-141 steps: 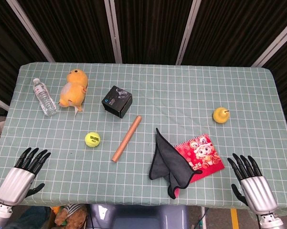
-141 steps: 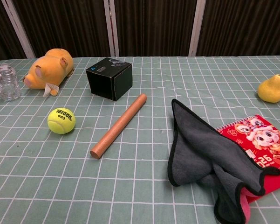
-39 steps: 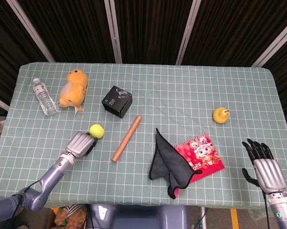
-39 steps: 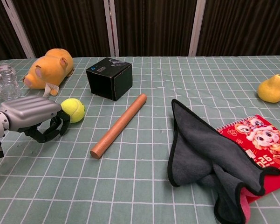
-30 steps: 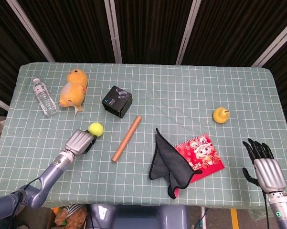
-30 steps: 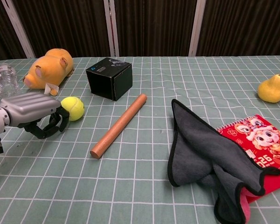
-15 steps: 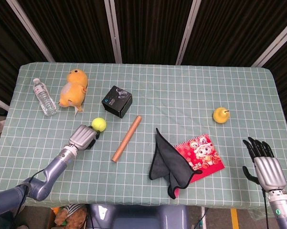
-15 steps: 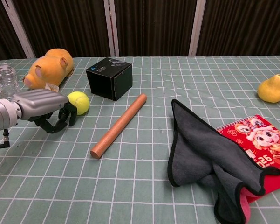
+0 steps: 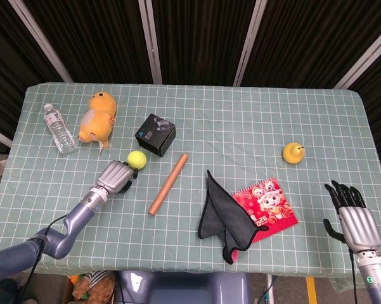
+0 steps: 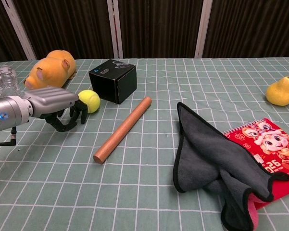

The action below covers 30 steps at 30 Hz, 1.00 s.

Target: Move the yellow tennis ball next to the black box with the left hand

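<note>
The yellow tennis ball (image 9: pixel 137 158) (image 10: pixel 89 101) lies on the green checked cloth, just in front and to the left of the black box (image 9: pixel 155 134) (image 10: pixel 113 80), a small gap apart. My left hand (image 9: pixel 114 177) (image 10: pixel 55 108) sits just in front and to the left of the ball with its fingers curled down toward the table. Its fingertips touch the ball's near side without wrapping around it. My right hand (image 9: pixel 352 218) hovers at the table's near right corner, fingers spread, holding nothing; the chest view does not show it.
A wooden rod (image 9: pixel 168 183) (image 10: pixel 122 129) lies diagonally right of the ball. An orange duck plush (image 9: pixel 97 117) and a water bottle (image 9: pixel 58 128) are at the far left. A grey cloth (image 9: pixel 222 212), a red notebook (image 9: pixel 266 201) and a pear (image 9: pixel 293 152) are on the right.
My left hand has reached in from the near left corner and moved toward the black box with the ball ahead of its fingers. The ball now lies close to the box.
</note>
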Each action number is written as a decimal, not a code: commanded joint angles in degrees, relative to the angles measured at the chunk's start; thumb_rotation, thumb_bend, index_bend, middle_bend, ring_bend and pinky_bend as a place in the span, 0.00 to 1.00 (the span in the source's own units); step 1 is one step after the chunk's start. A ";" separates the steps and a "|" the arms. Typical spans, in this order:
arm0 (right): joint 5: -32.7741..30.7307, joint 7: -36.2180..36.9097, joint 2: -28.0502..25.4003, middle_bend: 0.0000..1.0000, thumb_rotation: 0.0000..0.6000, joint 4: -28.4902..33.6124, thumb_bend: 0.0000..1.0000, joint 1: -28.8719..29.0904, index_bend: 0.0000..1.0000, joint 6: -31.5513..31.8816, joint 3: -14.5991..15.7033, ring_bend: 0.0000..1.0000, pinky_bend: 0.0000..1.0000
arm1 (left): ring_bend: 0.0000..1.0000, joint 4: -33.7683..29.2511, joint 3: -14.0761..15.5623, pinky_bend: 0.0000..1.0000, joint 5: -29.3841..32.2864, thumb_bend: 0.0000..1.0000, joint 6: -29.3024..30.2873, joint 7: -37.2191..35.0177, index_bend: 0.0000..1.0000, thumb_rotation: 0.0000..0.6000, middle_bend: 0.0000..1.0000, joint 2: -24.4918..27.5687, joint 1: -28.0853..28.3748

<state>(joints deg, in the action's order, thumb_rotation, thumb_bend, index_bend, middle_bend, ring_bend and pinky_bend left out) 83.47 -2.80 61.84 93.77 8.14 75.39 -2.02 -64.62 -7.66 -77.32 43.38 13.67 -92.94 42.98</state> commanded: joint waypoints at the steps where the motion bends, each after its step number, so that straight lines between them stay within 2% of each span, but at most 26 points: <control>1: -0.47 -0.19 0.11 0.00 1.00 -0.22 0.43 0.08 0.00 -0.26 -0.09 0.00 0.00 | 0.35 0.68 -0.32 0.47 0.21 0.48 -0.20 -0.71 0.41 1.00 0.54 -0.27 0.50; 6: -1.06 -0.25 0.31 0.00 1.00 -0.56 0.43 0.10 0.00 -0.52 -0.15 0.00 0.00 | 0.35 1.91 -0.64 0.45 -0.11 0.48 -0.16 -2.26 0.41 1.00 0.53 -0.88 1.48; 11: -1.11 -0.37 0.38 0.00 1.00 -0.61 0.43 0.10 0.00 -0.31 -0.23 0.00 0.00 | 0.32 4.09 -1.01 0.31 0.14 0.48 -1.19 -3.35 0.40 1.00 0.49 -1.68 2.82; 24: -0.95 -0.96 0.53 0.00 1.00 -0.35 0.43 -0.24 0.00 0.67 -0.22 0.00 0.00 | 0.28 10.06 -1.48 0.25 -0.36 0.48 -2.83 -6.15 0.39 1.00 0.46 -4.60 6.27; 30: -1.59 -0.79 0.66 0.00 1.00 -0.83 0.43 -0.02 0.00 0.06 -0.38 0.00 0.00 | 0.17 12.63 -1.58 0.22 -0.47 0.48 -3.37 -6.83 0.36 1.00 0.36 -6.27 7.69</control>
<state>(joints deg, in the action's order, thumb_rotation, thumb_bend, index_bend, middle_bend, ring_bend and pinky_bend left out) 81.93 -3.63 62.47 93.00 8.10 75.50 -2.37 -52.44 -9.20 -77.70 40.07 7.01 -98.84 50.34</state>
